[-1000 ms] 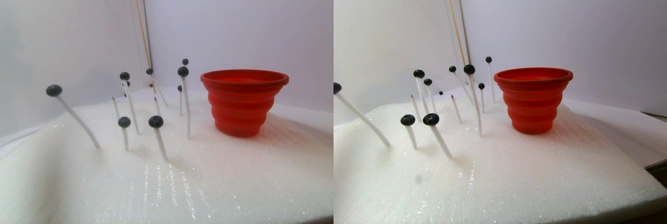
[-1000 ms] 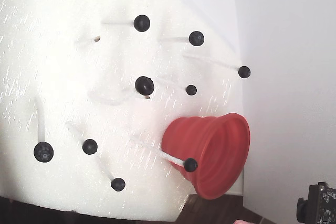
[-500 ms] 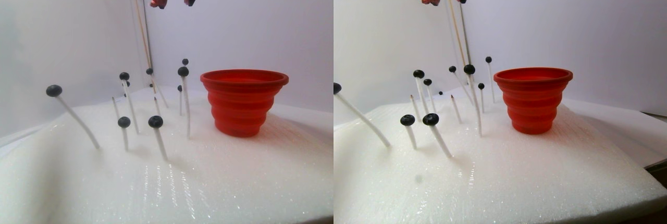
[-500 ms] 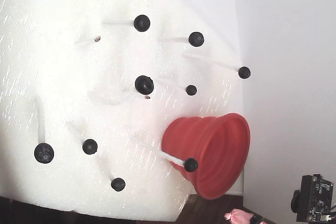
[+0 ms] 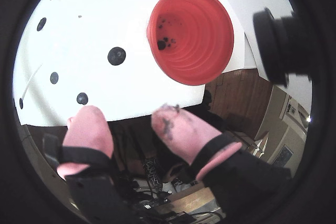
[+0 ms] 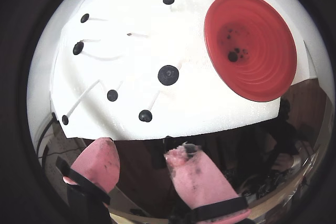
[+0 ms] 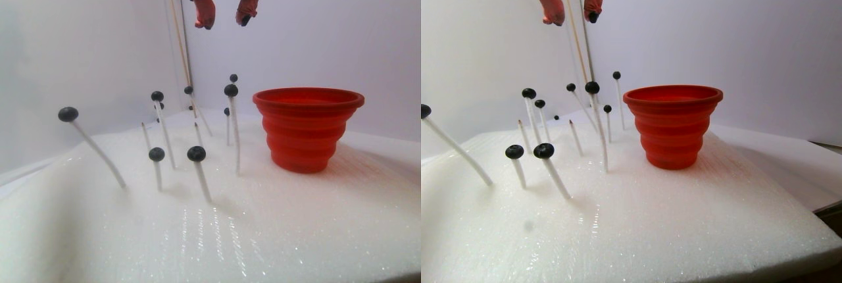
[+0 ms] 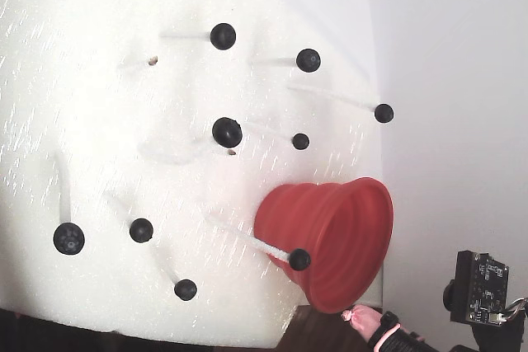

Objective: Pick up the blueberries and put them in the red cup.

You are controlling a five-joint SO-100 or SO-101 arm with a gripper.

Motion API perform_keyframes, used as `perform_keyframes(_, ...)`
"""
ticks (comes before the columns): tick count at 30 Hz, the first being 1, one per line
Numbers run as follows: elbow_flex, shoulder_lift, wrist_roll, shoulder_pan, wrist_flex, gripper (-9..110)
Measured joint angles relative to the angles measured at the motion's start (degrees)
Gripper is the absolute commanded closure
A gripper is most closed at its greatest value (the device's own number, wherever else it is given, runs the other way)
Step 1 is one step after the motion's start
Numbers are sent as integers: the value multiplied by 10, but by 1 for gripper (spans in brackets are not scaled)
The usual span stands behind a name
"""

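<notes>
Several blueberries (image 7: pixel 197 153) sit on top of white sticks planted in the foam; from above they show as dark balls (image 6: pixel 168 74) (image 5: pixel 116 55) (image 8: pixel 227 133). The red cup (image 7: pixel 308 128) stands upright to their right in the stereo pair view, and a few dark berries (image 6: pixel 232 55) lie in its bottom. My gripper (image 7: pixel 225 18) hangs high above the sticks, left of the cup, open with nothing between its pink fingers. In both wrist views the gripper (image 5: pixel 127 114) (image 6: pixel 142 148) is over the foam's edge. One fingertip (image 6: pixel 185 151) carries a dark smear.
The white foam pad (image 7: pixel 263 230) fills the scene, with a few bare stick tips (image 7: pixel 145 127). Thin tall rods (image 7: pixel 174 26) stand at the back corner. A camera module (image 8: pixel 478 290) hangs near the cup's far side. Wooden table (image 5: pixel 231 93) shows beyond the foam.
My gripper has come down from the top edge of the stereo pair view, staying open. In the fixed view a pink finger has moved in at the bottom right. The berries and cup are still.
</notes>
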Motion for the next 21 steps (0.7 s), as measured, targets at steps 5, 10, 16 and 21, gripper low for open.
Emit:
perform_keyframes(5, 1, -16, -5, 0, -19, 83)
perform_keyframes(10, 22, -33, -9, 0, -45, 83)
perform_keyframes(16, 24, -51, -12, 0, -70, 83)
perform_keyframes(21, 24, -62, -18, 0, -91, 82)
